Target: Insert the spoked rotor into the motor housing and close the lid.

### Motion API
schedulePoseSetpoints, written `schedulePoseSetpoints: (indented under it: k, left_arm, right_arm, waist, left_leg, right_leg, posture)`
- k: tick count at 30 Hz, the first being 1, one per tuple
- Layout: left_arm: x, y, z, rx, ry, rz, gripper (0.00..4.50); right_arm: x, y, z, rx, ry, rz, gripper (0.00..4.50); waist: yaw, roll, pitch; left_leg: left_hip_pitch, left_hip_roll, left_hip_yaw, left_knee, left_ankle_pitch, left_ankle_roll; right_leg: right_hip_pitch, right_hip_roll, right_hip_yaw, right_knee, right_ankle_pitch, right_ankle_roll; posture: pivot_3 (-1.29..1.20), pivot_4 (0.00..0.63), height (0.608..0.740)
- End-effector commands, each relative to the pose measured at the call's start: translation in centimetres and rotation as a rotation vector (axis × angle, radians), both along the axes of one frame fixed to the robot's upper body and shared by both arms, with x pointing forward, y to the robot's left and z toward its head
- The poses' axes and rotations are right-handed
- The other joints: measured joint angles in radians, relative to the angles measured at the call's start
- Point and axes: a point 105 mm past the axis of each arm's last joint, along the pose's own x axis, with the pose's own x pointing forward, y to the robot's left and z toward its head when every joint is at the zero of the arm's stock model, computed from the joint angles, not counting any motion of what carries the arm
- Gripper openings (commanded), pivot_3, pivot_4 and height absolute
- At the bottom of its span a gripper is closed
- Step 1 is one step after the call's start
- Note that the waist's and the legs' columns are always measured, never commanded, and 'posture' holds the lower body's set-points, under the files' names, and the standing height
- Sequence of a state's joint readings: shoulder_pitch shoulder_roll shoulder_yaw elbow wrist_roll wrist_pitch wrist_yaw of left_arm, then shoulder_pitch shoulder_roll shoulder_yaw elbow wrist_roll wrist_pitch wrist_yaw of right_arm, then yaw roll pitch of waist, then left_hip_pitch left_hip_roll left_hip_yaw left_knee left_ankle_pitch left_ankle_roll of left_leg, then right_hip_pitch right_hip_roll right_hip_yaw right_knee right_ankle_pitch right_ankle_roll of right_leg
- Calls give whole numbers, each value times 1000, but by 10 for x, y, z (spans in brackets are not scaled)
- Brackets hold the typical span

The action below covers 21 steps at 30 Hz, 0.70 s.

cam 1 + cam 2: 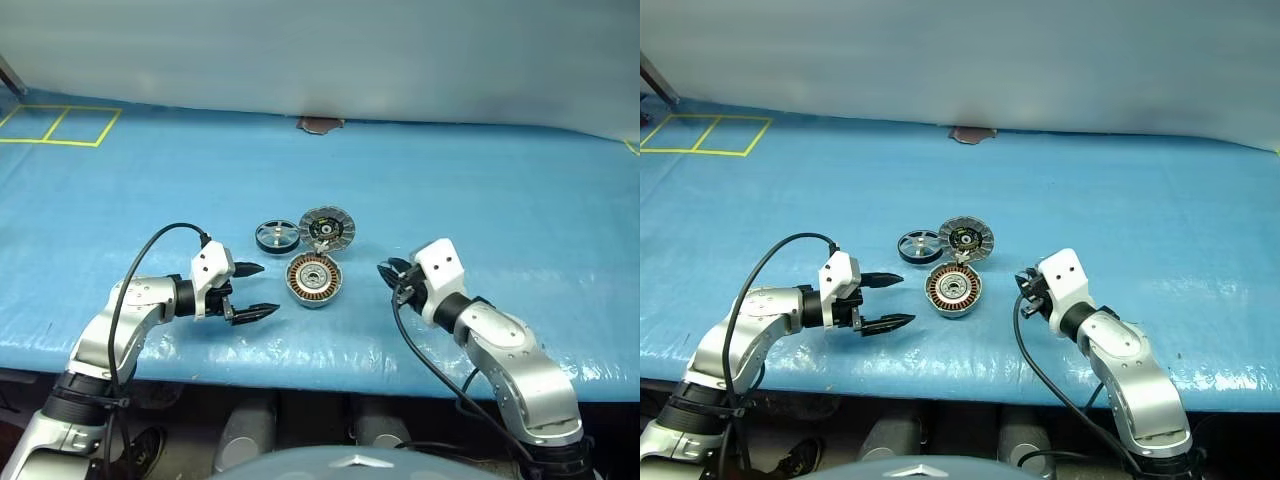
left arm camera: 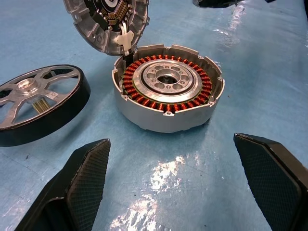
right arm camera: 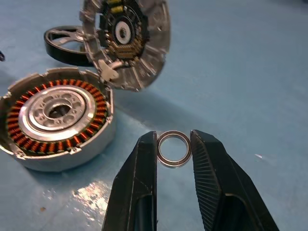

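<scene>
The right pincer (image 3: 174, 147) is clamped on a small silvery metal ring (image 3: 173, 148); the left pincer (image 1: 256, 291) stands wide apart. On the blue tabletop (image 1: 480, 190) sits the round silver-grey motor housing (image 1: 315, 279) with coppery windings — its grey ribbed lid (image 1: 327, 229) hinged up, the dark-rimmed spoked rotor (image 1: 277, 236) just beside.

Both arms reached forward and inward; the left pincer (image 1: 254, 290) gaped wide and empty, while the right pincer (image 3: 173, 144) pinched a small ring (image 3: 173, 148)
</scene>
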State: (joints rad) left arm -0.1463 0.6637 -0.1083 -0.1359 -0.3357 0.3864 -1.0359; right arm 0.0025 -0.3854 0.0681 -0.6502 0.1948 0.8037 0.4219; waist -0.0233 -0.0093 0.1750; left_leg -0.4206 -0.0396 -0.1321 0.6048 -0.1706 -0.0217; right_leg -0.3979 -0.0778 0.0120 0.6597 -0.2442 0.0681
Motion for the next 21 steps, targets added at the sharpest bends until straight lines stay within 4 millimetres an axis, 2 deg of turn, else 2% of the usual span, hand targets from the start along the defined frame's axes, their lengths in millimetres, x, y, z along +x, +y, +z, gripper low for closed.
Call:
schedulePoseSetpoints:
  k: [1,7,11,21]
  left_arm:
    - [0,-4,11,-7,-47,-33,4500]
    - [-1,-2,11,1,-57,-32,4500]
    - [-1,0,10,7,-58,-29,4500]
    - [-1,0,10,15,-62,-27,4500]
  right_arm:
    - [-4,22,12,13,-23,90,684]
    - [-7,53,7,18,2,198,684]
    - [-8,65,2,24,19,235,684]
    - [3,71,-7,32,36,233,684]
  waist:
    - [1,0,0]
    - [0,0,0]
    - [-1,0,0]
    - [-2,0,0]
  left_leg:
    - [0,0,0,0,0,0]
    - [0,0,0,0,0,0]
    - [0,0,0,0,0,0]
    - [0,0,0,0,0,0]
  right_leg:
    - [0,0,0,0,0,0]
    - [-1,0,0,0,0,0]
    - [-1,0,0,0,0,0]
    - [-1,0,0,0,0,0]
  posture:
    - [0,150,740]
    - [0,150,740]
    - [0,150,740]
    - [0,150,740]
